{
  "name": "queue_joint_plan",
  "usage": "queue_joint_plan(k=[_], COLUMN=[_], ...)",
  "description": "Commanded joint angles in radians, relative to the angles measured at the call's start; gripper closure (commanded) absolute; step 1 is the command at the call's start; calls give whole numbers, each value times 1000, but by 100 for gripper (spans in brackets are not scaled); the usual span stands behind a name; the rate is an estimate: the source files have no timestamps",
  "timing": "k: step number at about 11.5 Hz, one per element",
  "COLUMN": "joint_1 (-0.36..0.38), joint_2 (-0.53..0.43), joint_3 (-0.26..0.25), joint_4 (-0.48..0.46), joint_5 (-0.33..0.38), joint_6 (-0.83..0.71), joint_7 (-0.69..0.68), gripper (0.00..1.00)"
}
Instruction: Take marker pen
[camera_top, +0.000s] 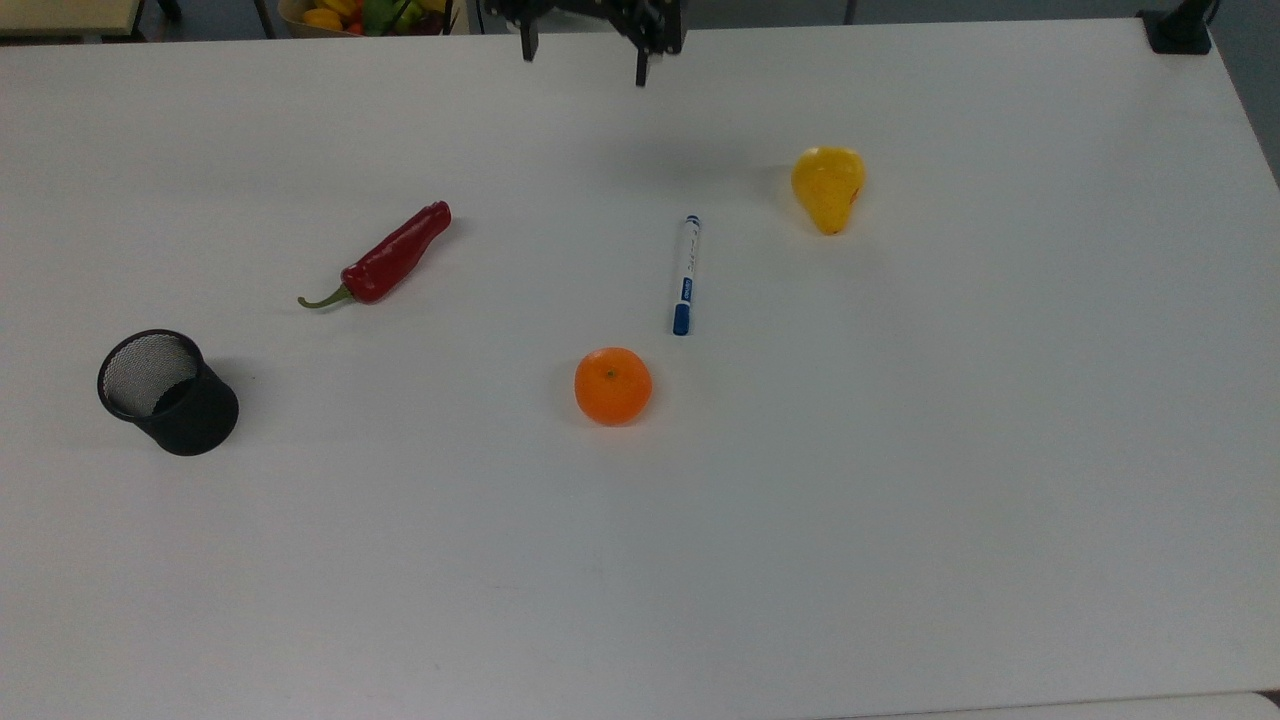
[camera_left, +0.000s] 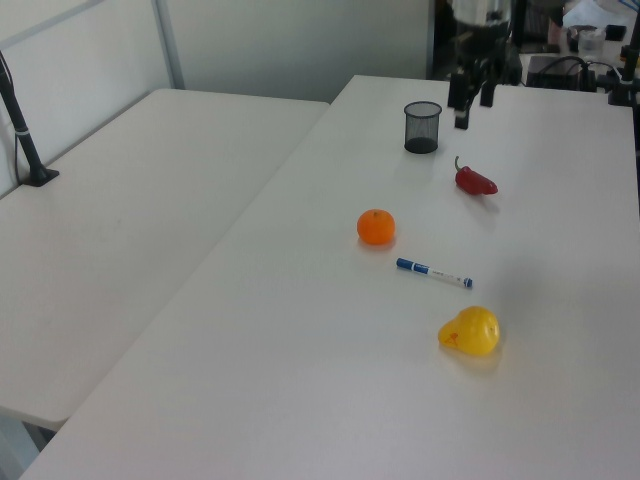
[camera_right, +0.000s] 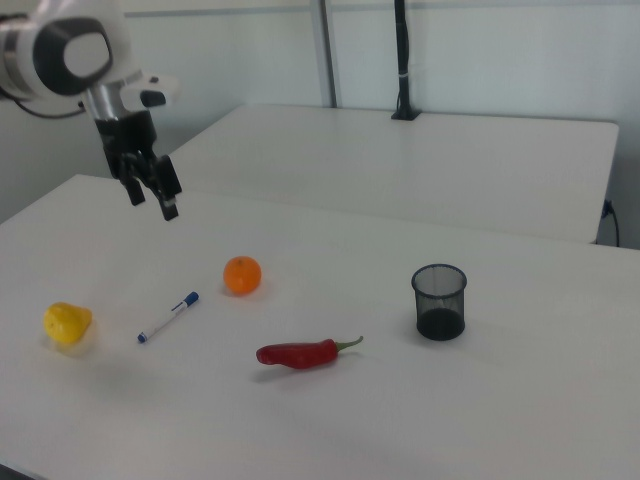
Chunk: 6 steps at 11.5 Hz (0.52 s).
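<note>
step: retreat, nothing grasped | gripper (camera_right: 151, 199) hung high with jaws spread, empty | marker pen (camera_top: 685, 274) lay flat on table (camera_top: 900, 450) between mandarin (camera_top: 613, 385) and pear (camera_top: 828, 187) | next: I judged I needed to descend over the barrel, straddle it crosswise

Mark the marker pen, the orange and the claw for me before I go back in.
marker pen (camera_top: 685, 275), top view, middle of the white barrel.
orange (camera_top: 612, 386), top view, centre of the fruit.
claw (camera_right: 153, 197), right view, midway between the two open fingertips, raised above the table.
</note>
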Motion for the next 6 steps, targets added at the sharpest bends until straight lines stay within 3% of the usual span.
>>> queue_joint_plan(k=[1, 2, 6], joint_1=[-21, -12, 65], joint_2=[-53, -55, -76], joint_3=[-10, -17, -160], joint_4=[55, 58, 78], joint_5=[58, 59, 125], joint_6=[-174, -174, -152], joint_7=[-7, -22, -191], gripper=[0, 0, 0])
